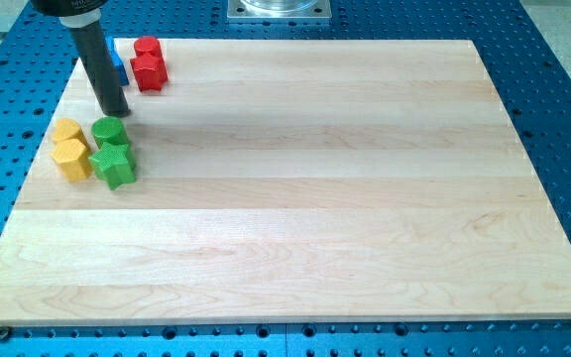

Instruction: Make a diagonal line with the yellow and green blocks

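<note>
Two yellow blocks sit at the view's left: an upper one point(66, 131) and a hexagon-like lower one point(71, 159), touching. Right beside them are a green round block point(109, 130) and a green star-shaped block point(115, 165) below it. The four form a tight cluster. My tip point(115, 113) is just above the green round block, close to its top edge. The dark rod rises from there toward the view's top left.
Two red blocks point(149, 63) stand stacked in line near the view's top left. A blue block point(118, 61) is partly hidden behind the rod. The wooden board point(305, 198) lies on a blue perforated table.
</note>
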You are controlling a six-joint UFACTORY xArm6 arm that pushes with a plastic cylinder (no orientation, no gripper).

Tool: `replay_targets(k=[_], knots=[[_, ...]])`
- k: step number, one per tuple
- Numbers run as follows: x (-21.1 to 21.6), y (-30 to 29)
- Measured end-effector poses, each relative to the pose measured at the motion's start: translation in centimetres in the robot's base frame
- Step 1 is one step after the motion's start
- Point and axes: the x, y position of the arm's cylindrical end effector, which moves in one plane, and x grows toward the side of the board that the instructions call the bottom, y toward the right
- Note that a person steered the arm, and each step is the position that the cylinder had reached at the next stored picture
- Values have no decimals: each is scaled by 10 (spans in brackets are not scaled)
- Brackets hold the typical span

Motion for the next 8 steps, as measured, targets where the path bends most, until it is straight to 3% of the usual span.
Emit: replay_targets(k=[2,4,5,6,8], knots=[[3,-8],[9,-71],[57,-83],[86,-81],[89,17]])
